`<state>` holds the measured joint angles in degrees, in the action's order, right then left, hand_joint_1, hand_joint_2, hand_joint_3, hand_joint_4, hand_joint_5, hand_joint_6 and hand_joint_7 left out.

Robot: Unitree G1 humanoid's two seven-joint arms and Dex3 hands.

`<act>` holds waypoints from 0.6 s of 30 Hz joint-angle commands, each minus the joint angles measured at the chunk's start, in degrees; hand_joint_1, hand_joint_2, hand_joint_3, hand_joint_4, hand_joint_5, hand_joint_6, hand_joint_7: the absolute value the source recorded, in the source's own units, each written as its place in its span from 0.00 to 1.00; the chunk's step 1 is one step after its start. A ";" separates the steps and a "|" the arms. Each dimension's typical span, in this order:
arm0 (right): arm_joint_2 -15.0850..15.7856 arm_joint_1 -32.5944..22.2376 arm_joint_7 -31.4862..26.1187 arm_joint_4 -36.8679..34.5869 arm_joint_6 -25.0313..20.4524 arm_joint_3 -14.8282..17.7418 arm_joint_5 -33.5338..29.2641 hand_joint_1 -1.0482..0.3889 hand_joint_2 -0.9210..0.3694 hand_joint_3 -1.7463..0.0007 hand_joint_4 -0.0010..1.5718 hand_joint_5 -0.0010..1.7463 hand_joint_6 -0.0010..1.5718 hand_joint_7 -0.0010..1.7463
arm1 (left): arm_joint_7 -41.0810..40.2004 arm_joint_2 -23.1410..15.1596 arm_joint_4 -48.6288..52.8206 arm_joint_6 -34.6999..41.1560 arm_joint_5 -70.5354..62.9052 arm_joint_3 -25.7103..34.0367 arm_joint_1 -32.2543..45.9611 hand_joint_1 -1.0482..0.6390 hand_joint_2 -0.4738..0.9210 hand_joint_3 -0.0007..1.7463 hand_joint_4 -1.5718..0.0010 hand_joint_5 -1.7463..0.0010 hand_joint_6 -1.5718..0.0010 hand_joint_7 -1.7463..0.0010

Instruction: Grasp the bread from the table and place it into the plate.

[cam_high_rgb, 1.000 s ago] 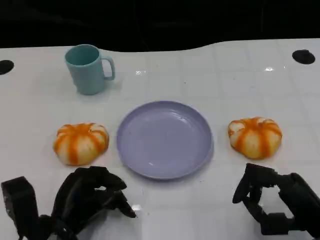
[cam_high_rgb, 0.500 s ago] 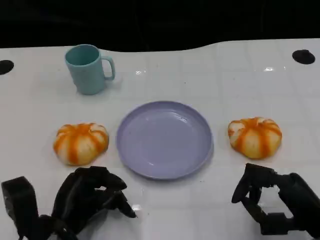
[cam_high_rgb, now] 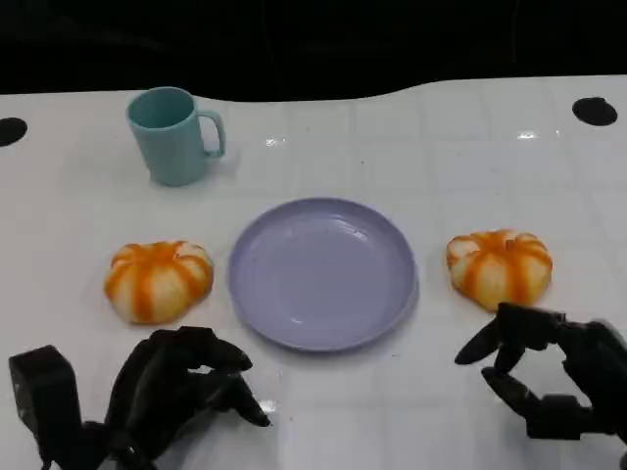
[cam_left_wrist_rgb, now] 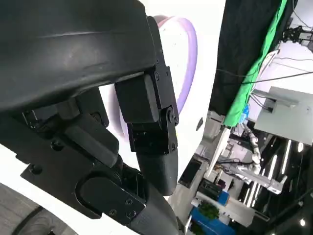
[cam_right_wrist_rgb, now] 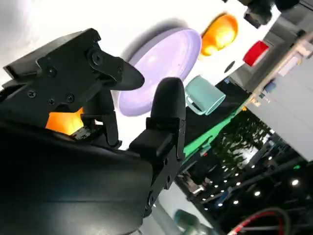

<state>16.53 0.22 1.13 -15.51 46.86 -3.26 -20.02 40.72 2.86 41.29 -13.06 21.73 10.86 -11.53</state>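
Two orange-striped round breads lie on the white table, the left bread (cam_high_rgb: pixel 159 280) (cam_right_wrist_rgb: pixel 220 31) and the right bread (cam_high_rgb: pixel 500 267) (cam_right_wrist_rgb: pixel 64 122), either side of the lilac plate (cam_high_rgb: pixel 323 274) (cam_left_wrist_rgb: pixel 189 54) (cam_right_wrist_rgb: pixel 161 61). The plate has nothing on it. My right hand (cam_high_rgb: pixel 545 378) (cam_right_wrist_rgb: pixel 112 117) hovers just in front of the right bread, fingers apart, holding nothing. Its fingertips are close to the bread's near side without touching it. My left hand (cam_high_rgb: pixel 182 390) (cam_left_wrist_rgb: pixel 127 122) rests low in front of the left bread, fingers loosely bent, with nothing in it.
A teal mug (cam_high_rgb: pixel 174 134) (cam_right_wrist_rgb: pixel 202 96) stands at the back left, handle to the right. Black round holes mark the table at the far left edge (cam_high_rgb: pixel 10 130) and far right (cam_high_rgb: pixel 595 110). Darkness lies beyond the table's far edge.
My right hand has shifted slightly right and forward, toward the right bread, with its fingers spread wider. The left hand, breads, plate and mug have stayed put.
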 commanded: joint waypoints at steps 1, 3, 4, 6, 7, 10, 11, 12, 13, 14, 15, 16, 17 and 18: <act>2.88 -0.63 -1.48 4.43 -3.49 2.33 -3.49 0.54 0.08 0.80 0.36 0.49 0.43 0.23 | -0.52 -0.72 0.54 -0.71 -0.34 0.19 -0.60 0.00 0.83 0.00 0.00 0.65 0.00 0.87; 4.35 -1.05 -1.50 7.07 -5.39 3.12 -5.77 0.50 0.02 0.90 0.29 0.40 0.39 0.14 | -0.77 -0.78 0.63 -0.90 -0.60 0.10 -0.61 0.00 0.83 0.00 0.00 0.65 0.00 0.87; 4.99 -1.24 -1.27 8.35 -6.46 3.53 -6.48 0.50 0.01 0.92 0.27 0.37 0.38 0.12 | -0.79 -0.81 0.68 -0.90 -0.63 0.10 -0.63 0.00 0.83 0.00 0.00 0.65 0.00 0.86; 5.71 -1.44 -0.88 9.74 -8.00 3.84 -6.81 0.48 0.00 0.95 0.23 0.31 0.36 0.08 | -0.89 -0.77 0.85 -0.83 -0.62 0.10 -0.78 0.00 0.83 0.00 0.00 0.65 0.00 0.86; 6.20 -1.54 -0.60 10.77 -9.14 4.09 -7.00 0.48 0.00 0.95 0.23 0.30 0.35 0.07 | -0.89 -0.77 0.90 -0.91 -0.63 0.09 -0.81 0.00 0.83 0.00 0.00 0.65 0.00 0.86; 8.23 -1.36 0.03 13.54 -12.23 4.71 -8.79 0.46 0.00 0.98 0.19 0.21 0.33 0.03 | -0.79 -0.70 1.01 -0.83 -0.44 0.19 -0.94 0.00 0.83 0.00 0.00 0.65 0.00 0.86; 8.91 -1.22 0.37 14.19 -13.12 4.76 -9.30 0.45 0.00 0.99 0.17 0.19 0.31 0.01 | -0.85 -0.64 1.07 -0.85 -0.45 0.20 -1.01 0.00 0.83 0.00 0.00 0.65 0.00 0.86; 9.69 -1.01 0.99 14.93 -14.31 4.78 -9.92 0.45 0.00 0.99 0.15 0.17 0.30 0.01 | -0.98 -0.62 1.12 -1.12 -0.64 0.12 -1.04 0.00 0.83 0.00 0.00 0.65 0.00 0.86; 10.28 -0.86 1.45 15.52 -15.30 4.74 -10.42 0.45 0.01 0.99 0.14 0.16 0.28 0.00 | -1.01 -0.62 1.18 -1.34 -0.77 0.07 -1.06 0.00 0.83 0.00 0.00 0.65 0.00 0.86; 11.12 -0.47 2.00 16.10 -16.49 4.66 -11.41 0.45 0.01 0.99 0.13 0.15 0.27 0.00 | -0.95 -0.57 1.24 -1.49 -0.74 0.06 -1.08 0.00 0.84 0.00 0.00 0.65 0.00 0.86; 11.82 -0.10 2.45 16.69 -17.72 4.54 -12.44 0.45 0.03 1.00 0.10 0.14 0.23 0.00 | -0.86 -0.55 1.35 -1.66 -0.71 0.06 -1.10 0.00 0.84 0.00 0.00 0.65 0.00 0.86; 12.29 0.14 2.69 17.19 -18.71 4.39 -13.29 0.46 0.04 1.00 0.08 0.13 0.21 0.00 | -0.81 -0.54 1.43 -1.72 -0.66 0.07 -1.12 0.00 0.84 0.00 0.00 0.65 0.00 0.86; 12.71 0.45 2.78 17.72 -19.74 4.17 -14.50 0.46 0.04 1.00 0.07 0.12 0.20 0.00 | -0.76 -0.56 1.52 -1.74 -0.60 0.10 -1.14 0.00 0.84 0.00 0.00 0.65 0.00 0.86; 12.93 0.60 2.76 18.12 -20.46 3.96 -15.24 0.46 0.06 1.00 0.06 0.11 0.19 0.00 | -0.73 -0.58 1.59 -1.76 -0.58 0.12 -1.15 0.00 0.83 0.00 0.00 0.65 0.00 0.86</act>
<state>27.77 -0.05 3.41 0.98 28.24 0.77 -33.69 40.23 3.04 42.27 -14.02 21.55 10.82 -12.33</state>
